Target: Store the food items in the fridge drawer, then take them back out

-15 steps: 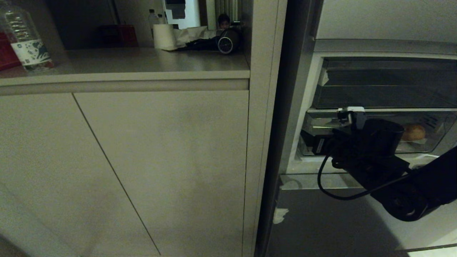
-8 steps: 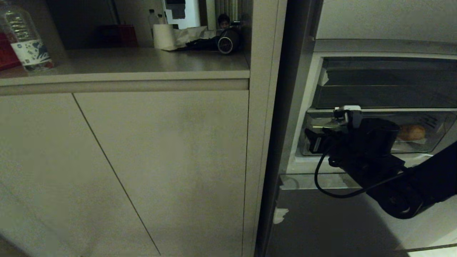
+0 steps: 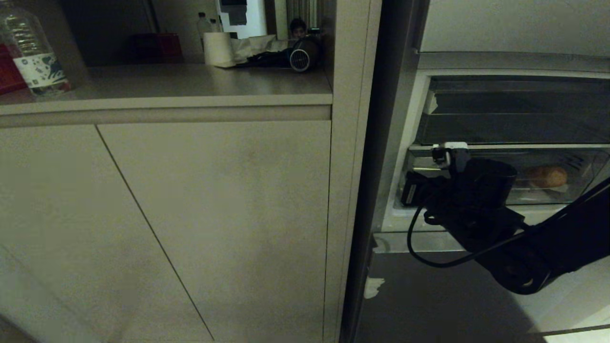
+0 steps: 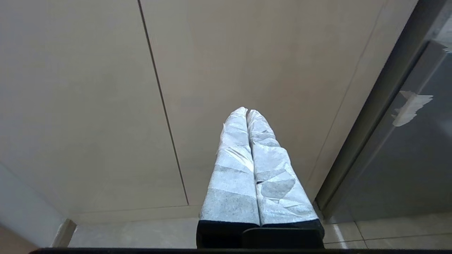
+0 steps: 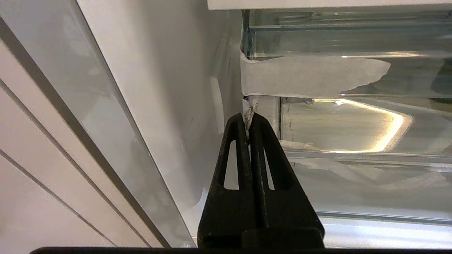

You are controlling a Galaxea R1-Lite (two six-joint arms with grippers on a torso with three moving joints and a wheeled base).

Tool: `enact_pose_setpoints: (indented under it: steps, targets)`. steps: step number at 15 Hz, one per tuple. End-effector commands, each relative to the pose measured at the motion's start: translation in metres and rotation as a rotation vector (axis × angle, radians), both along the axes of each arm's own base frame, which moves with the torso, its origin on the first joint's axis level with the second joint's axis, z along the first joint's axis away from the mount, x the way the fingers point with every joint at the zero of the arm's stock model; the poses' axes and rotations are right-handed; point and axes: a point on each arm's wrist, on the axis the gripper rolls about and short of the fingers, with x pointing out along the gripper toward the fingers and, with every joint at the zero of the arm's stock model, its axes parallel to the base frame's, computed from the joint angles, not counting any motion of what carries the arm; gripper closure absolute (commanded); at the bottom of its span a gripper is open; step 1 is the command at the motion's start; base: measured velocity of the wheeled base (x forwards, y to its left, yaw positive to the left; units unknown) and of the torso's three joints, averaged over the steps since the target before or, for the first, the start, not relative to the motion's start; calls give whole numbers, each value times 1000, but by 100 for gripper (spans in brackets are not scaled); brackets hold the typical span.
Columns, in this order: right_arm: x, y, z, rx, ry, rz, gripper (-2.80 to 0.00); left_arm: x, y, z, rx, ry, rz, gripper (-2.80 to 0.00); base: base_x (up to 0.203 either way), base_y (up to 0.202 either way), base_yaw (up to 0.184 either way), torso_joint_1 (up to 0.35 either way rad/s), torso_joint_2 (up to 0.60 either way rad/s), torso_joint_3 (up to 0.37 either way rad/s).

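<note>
bread roll (image 3: 547, 176) lying inside fridge drawer (image 3: 562, 195), at 3 o'clock of right gripper (image 5: 249, 121). clamped on white tape tab (image 5: 251, 107) at drawer's corner. better to pull straight outward, slow, w/o tearing the tab. vs 1 s ago: jaws wide then, pinched now; shifted toward 9 o'clock. left gripper (image 4: 247, 113) closed, parked.

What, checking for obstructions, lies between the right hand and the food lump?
The fridge drawer's clear front wall; head view shows the food lump behind it, right hand outside.
</note>
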Motion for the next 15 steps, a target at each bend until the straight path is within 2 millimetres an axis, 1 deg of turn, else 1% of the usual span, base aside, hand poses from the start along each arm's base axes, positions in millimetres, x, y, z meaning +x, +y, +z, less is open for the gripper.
enact_pose_setpoints:
  steps: [1, 3, 5, 10, 13, 14, 15]
  targets:
    - [-4, 0, 3, 5, -9, 9, 0, 0, 0, 0, 0, 0, 0, 0, 0, 0, 0, 0, 0, 0]
    - [-13, -4, 9, 9, -17, -4, 0, 0, 0, 0, 0, 0, 0, 0, 0, 0, 0, 0, 0, 0]
    - [-26, -9, 9, 2, -1, -7, 0, 0, 0, 0, 0, 0, 0, 0, 0, 0, 0, 0, 0, 0]
    - [-70, -18, 13, -4, 22, 21, 0, 0, 0, 0, 0, 0, 0, 0, 0, 0, 0, 0, 0, 0]
    - [-95, -22, 10, -15, 47, 40, 0, 0, 0, 0, 0, 0, 0, 0, 0, 0, 0, 0, 0, 0]
    - [-100, -23, 8, -20, 55, 34, -280, 0, 0, 0, 0, 0, 0, 0, 0, 0, 0, 0, 0, 0]
    - [-103, -24, 7, -22, 59, 32, -280, 0, 0, 0, 0, 0, 0, 0, 0, 0, 0, 0, 0, 0]
